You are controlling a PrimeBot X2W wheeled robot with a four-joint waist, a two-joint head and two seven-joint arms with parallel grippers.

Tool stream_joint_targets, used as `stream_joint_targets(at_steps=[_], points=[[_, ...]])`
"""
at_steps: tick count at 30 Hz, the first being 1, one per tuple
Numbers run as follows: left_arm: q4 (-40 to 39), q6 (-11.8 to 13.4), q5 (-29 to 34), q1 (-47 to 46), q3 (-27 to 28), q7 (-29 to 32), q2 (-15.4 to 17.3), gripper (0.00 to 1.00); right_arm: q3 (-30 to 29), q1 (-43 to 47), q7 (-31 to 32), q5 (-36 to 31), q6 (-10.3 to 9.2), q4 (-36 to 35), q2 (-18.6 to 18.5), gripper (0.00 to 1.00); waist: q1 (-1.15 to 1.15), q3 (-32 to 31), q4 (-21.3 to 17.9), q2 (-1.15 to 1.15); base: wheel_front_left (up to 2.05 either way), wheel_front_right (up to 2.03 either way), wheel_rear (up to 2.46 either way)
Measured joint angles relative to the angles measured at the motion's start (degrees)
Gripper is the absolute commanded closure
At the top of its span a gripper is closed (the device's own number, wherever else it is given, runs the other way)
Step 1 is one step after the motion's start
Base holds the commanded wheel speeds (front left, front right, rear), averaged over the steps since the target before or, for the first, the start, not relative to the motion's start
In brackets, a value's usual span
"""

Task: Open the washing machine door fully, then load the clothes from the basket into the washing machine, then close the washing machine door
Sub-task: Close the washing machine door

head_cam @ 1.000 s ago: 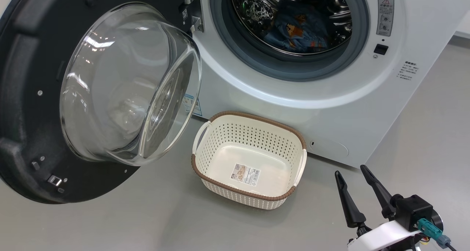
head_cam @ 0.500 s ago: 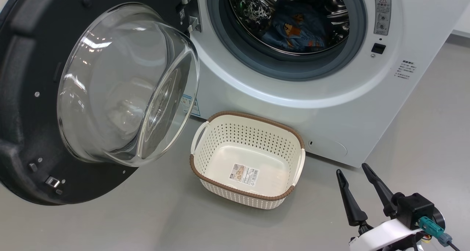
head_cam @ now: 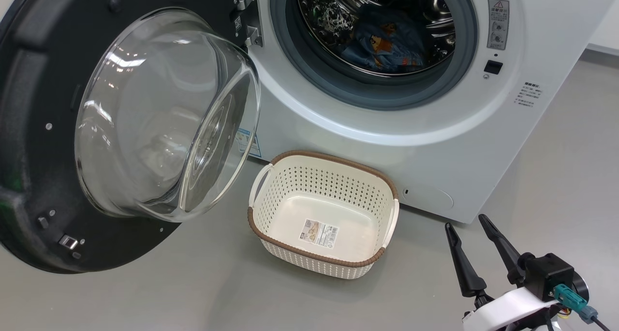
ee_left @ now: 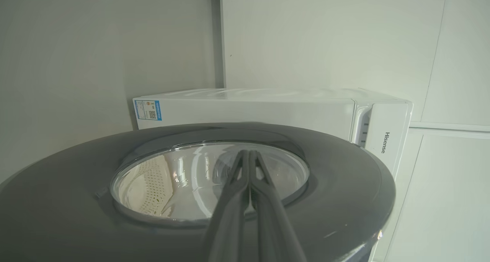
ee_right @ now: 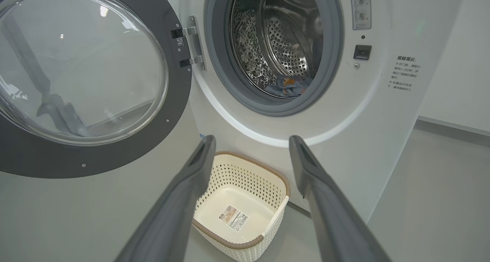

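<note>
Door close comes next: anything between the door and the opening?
Nothing visible in the opening: the clothes lie inside the drum. The basket sits on the floor by the washing machine door's swing path; it looks lower than the door's rim, but I can't confirm clearance.

Bright, flat indoor lighting

Head view: white glare streaks on the glass bowl (head_cam: 145,127) of the washing machine door (head_cam: 29,127) around 9 o'clock, sparkle off the steel drum (head_cam: 324,11) at 12, and the basket (head_cam: 329,186) only drops a soft shadow on the floor (head_cam: 193,292). Both wrist views bow straight lines a little near the edges, and the fingers (ee_right: 172,216) up close at 6 o'clock go soft; the left wrist view looks a bit duller.
</note>
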Motion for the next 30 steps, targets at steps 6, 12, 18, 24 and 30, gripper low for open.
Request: stream_joint_targets(at_steps=[6,12,18,24,30], points=[[-1.21,-0.01,-3.14,-0.31,-0.32,5.04,-1.13,1.0,-0.27,0.01,0.0,0.01,0.0,0.01,-0.08,0.0,0.0,-0.36,0.01,0.0,0.0,0.0,0.0],[-2.79,-0.01,-3.85,-0.54,-2.13,9.26,-2.52,1.0,-0.35,0.02,0.0,0.01,0.0,0.0,-0.09,0.0,0.0,-0.67,0.28,0.0,0.0,0.0,0.0],[-4.52,-0.01,-3.87,0.07,-3.74,13.57,-2.45,1.0,-0.55,0.07,0.0,0.01,0.0,-0.01,-0.09,0.0,0.0,-0.88,0.37,0.0,0.0,0.0,0.0],[-6.71,0.0,-4.57,1.41,-4.14,16.47,-3.27,1.0,-0.8,0.14,0.0,0.01,0.0,-0.05,0.01,0.0,0.0,-0.95,0.55,0.0,0.0,0.0,0.0],[-9.31,0.0,-6.28,4.52,-3.89,17.81,-5.25,1.0,-0.2,0.14,0.0,0.01,0.0,-0.1,0.73,0.0,0.0,-1.06,0.11,0.0,0.0,0.0,0.0]])
